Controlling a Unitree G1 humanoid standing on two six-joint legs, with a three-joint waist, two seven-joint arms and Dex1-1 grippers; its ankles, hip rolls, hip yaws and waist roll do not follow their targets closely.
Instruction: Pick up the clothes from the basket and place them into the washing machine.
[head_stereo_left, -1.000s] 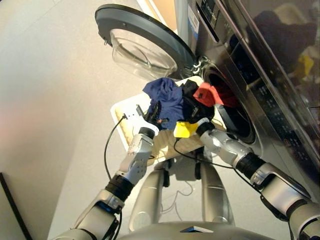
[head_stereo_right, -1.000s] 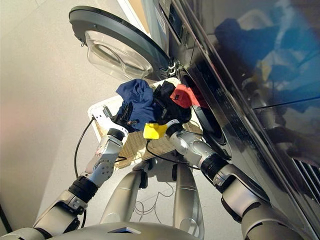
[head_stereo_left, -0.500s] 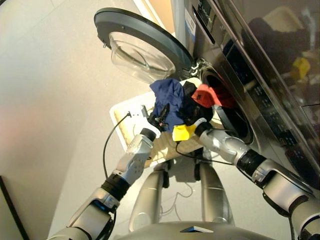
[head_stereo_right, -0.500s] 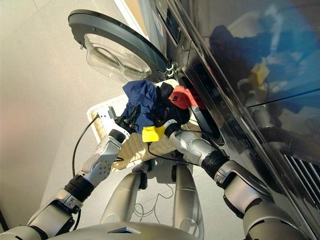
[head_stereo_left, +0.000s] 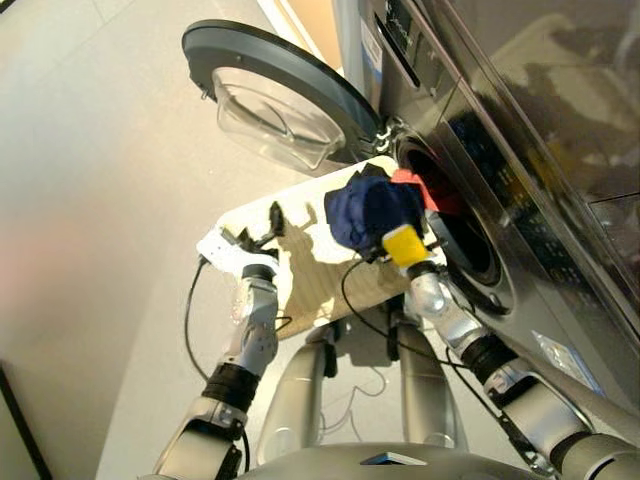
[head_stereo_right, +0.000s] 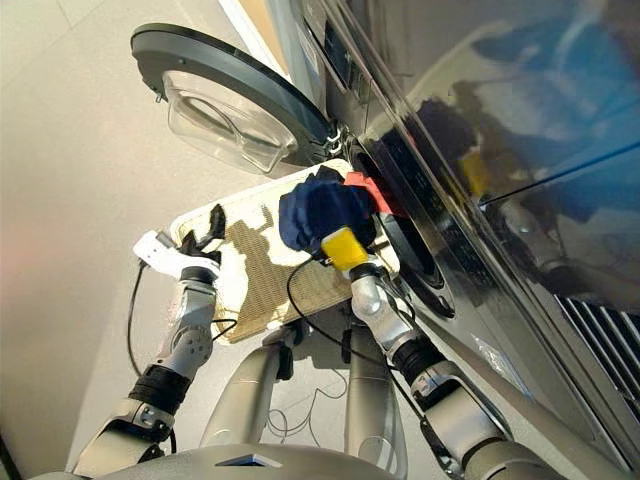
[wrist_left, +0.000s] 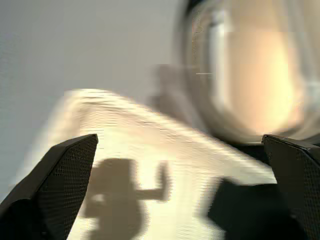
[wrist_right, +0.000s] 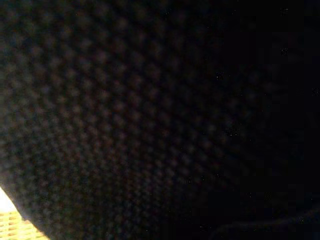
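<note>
Nearest, the left claw (head_stereo_left: 257, 228) hangs over the basket (head_stereo_left: 310, 290) with its fingers spread wide and nothing between them. Further on, the right claw is buried in the bundled clothes (head_stereo_left: 372, 208), so its grip cannot be told; the bundle sits at the washing machine (head_stereo_left: 480, 150) drum mouth, beside the swung-open door (head_stereo_left: 275, 95).

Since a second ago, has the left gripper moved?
Yes. The left gripper has let go of the navy garment and pulled back toward the basket's outer corner, away from the washing machine.
</note>
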